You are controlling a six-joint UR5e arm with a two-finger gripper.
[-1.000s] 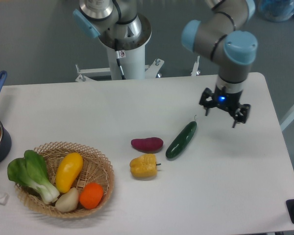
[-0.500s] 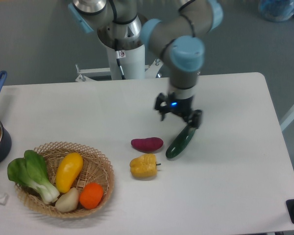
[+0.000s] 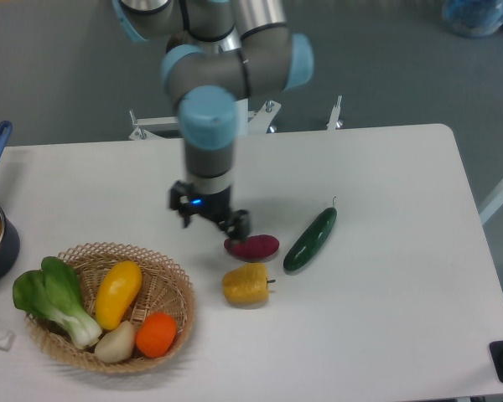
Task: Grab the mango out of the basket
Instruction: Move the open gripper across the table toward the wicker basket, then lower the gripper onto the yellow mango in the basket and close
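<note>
Round, shallow, light tan wicker basket (image 3: 178, 295) at the table's (image 3: 386, 335) front left. Inside, leaning lengthwise between bok choy (image 3: 54, 297) and an orange fruit (image 3: 157, 334): the mango (image 3: 118, 293), smooth, elongated, yellow with a slight orange tint, untouched. Beside it, a pale small vegetable (image 3: 116, 342). Well apart to the upper right, above the table near the purple sweet potato (image 3: 252, 246): the gripper (image 3: 210, 222), fingers spread apart, holding nothing. Farther right, a yellow bell pepper (image 3: 246, 284) and a cucumber (image 3: 311, 239).
</note>
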